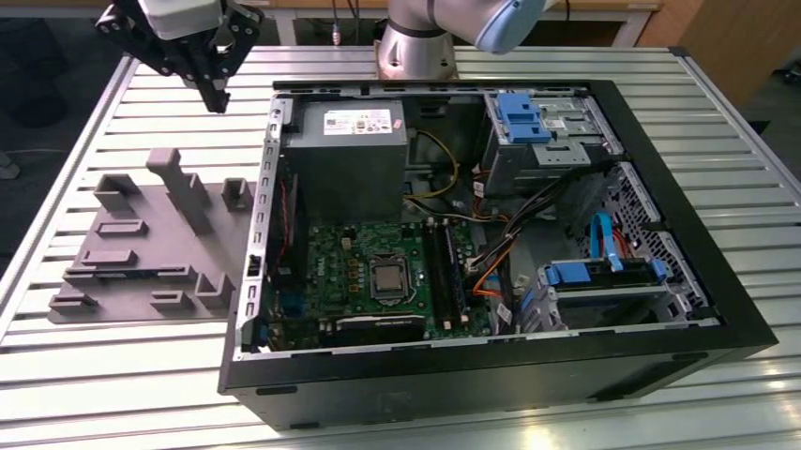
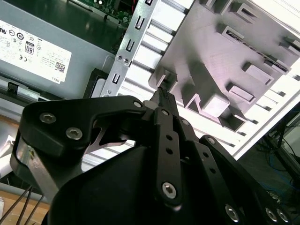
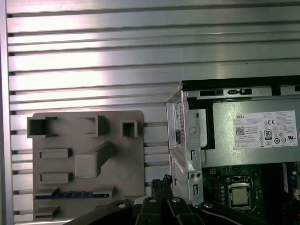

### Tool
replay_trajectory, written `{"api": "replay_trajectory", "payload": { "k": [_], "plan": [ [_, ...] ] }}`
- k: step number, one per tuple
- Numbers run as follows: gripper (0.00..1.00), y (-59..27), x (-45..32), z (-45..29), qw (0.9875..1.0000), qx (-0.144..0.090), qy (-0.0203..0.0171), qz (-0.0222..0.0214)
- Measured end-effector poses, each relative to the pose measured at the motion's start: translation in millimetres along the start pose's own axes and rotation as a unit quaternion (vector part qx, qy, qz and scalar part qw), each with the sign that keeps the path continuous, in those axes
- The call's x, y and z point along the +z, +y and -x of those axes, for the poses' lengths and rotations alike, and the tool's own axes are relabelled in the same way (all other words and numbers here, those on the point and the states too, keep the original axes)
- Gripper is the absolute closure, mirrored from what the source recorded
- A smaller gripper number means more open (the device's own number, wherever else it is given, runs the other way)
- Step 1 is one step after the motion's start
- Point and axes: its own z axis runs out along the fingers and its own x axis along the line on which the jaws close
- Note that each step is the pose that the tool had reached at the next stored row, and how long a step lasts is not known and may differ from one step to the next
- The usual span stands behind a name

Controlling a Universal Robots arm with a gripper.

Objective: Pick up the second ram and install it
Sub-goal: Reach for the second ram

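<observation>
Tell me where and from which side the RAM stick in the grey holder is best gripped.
Probably mid-length on its upper long edge, pinching across the two flat faces and coming straight down from above. The RAM stick seems to stand on edge in a slot of the grey holder, so only that thin top edge is exposed.

The surface (image 1: 126,375) is silver, ribbed in parallel slats. The holder (image 1: 138,253) is matt grey; the second ram (image 3: 72,194), in the first wrist view, is blue. The computer case (image 1: 501,380) is black, its motherboard (image 1: 338,272) green, the drive brackets (image 1: 520,117) blue, and the gripper (image 1: 216,101) black.
</observation>
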Motion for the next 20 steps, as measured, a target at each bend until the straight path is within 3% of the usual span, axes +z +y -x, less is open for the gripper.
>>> {"api": "replay_trajectory", "payload": {
  "k": [20],
  "plan": [
    [0.87, -0.4, -0.1, -5.8, 1.0000, 0.000, 0.0000, 0.0000]
  ]
}}
